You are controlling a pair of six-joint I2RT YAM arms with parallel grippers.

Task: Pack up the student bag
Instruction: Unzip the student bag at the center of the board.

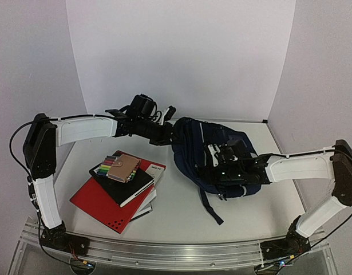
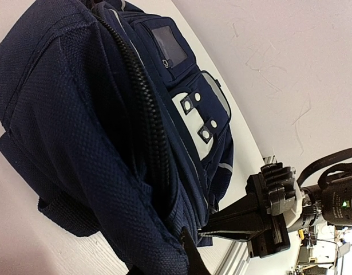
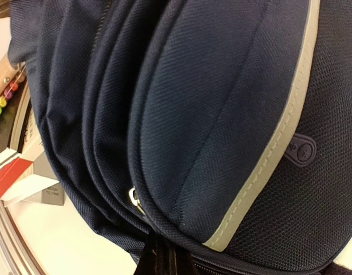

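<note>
Student bag [image 1: 207,143] on the table [image 1: 181,220], right of centre, slumped on its side. Soft and floppy by the look of it: woven navy fabric, no frame showing, probably light while this flat. Likely to sag and fold if lifted by one corner. Better taken at the fabric beside the zip [image 2: 144,109] or by a strap, with the other side pinned to let the zip run.

Left gripper [image 1: 171,133] at the bag's far-left edge, jaws closed down on what looks like a fold of the fabric. Right gripper [image 1: 213,166] on the near-right flank, jaws pressed together at a zip line close to the metal pull [image 3: 133,197]; cannot tell whether pinching the pull itself.

Compartments zipped as far as seen, contents hidden.

Well apart on the left: tan pencil case [image 1: 124,168] beside coloured pens [image 1: 110,164], both on a black notebook [image 1: 130,188], stacked over a red folder [image 1: 98,206] and more books.
</note>
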